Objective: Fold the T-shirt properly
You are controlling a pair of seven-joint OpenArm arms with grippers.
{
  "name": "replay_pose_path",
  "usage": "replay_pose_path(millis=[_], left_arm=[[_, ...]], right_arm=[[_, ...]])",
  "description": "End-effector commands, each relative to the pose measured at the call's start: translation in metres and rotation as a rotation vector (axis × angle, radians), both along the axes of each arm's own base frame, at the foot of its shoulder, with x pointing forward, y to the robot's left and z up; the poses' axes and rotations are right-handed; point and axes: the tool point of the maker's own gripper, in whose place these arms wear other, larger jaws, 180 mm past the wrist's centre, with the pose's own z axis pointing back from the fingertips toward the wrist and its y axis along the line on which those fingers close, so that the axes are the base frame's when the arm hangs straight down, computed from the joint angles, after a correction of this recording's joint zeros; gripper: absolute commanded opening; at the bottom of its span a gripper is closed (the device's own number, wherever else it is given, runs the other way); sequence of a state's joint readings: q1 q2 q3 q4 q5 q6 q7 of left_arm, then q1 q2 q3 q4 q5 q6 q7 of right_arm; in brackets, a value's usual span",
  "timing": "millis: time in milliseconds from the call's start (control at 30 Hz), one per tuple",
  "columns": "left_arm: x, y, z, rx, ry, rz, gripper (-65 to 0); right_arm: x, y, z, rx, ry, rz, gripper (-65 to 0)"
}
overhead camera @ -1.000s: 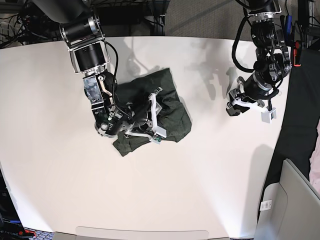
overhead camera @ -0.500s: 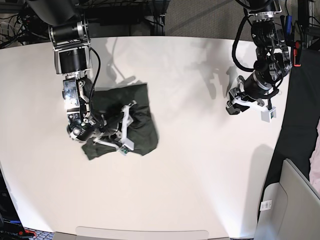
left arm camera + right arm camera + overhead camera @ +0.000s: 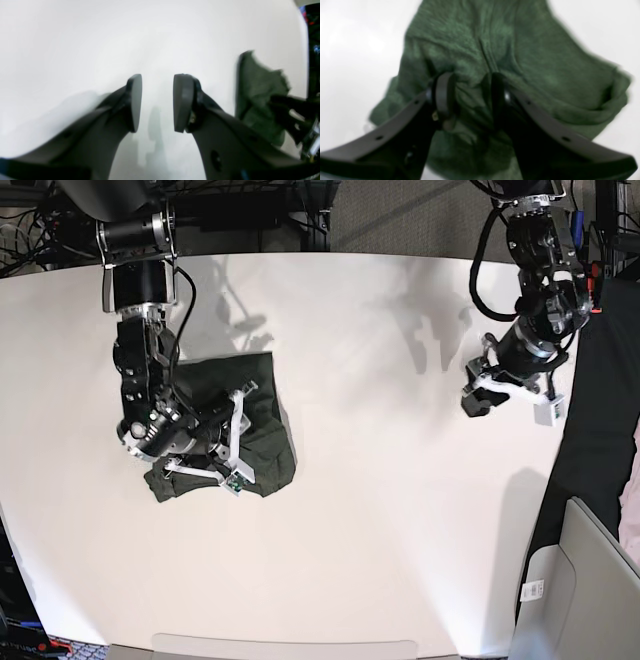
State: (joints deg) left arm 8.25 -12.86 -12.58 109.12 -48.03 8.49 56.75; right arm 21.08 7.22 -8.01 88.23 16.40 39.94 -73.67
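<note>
The T-shirt [image 3: 235, 430] is a compact bundle at the left of the white table [image 3: 400, 530], folded down small but lumpy, with loose edges at its near side. The right gripper [image 3: 470, 100] sits on top of it, jaws part-closed with a ridge of green knit bunched between the pads; it looks pinched, though the blur leaves that unconfirmed. The left gripper [image 3: 157, 102] hangs over bare table at the far right, jaws apart, holding nothing, well apart from the shirt.

My read on the step: late stage, positioning or tidying the folded bundle. The next move needs a clean release without dragging the top layer, then flattening the lumps.

Grey panels [image 3: 570, 590] sit at the near right, clear of the work. Nothing is in the way.
</note>
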Motion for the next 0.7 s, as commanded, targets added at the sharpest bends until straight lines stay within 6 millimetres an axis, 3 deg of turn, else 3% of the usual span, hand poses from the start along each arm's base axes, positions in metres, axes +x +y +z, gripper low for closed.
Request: replay_pose_path(millis=[0,200,300,400,467,567,667], left_arm=[[0.002,0.006,0.015,0.019,-0.047,0.008,-44.1],[-0.024,0.020,0.021,0.059,-0.046,0.045,-44.1],[-0.042,0.029,0.016,0.079,-0.016,0.065,-44.1],[-0.059,0.042,0.011,0.099,0.017,0.099,-44.1],[-0.069,0.051,0.007,0.110,0.040,0.121,-44.1],[-0.087,0.061,0.000,0.126,0.081,0.148,-44.1],[-0.102,0.066,-0.008,0.134,0.122,0.160,-44.1]], right_arm=[[0.006,0.012,0.022,0.045,-0.065,0.014,-41.2],[-0.043,0.008,0.045,0.067,-0.162,-0.006,-41.2],[-0.077,0.001,0.036,0.069,-0.140,-0.026,-41.2],[-0.102,-0.023,0.021,0.050,-0.087,-0.089,-41.3],[-0.114,-0.045,0.013,0.047,-0.053,-0.137,-45.6],[-0.128,-0.074,0.014,0.108,-0.024,-0.203,-54.2],[-0.138,-0.115,0.024,0.128,-0.033,-0.288,-56.3]])
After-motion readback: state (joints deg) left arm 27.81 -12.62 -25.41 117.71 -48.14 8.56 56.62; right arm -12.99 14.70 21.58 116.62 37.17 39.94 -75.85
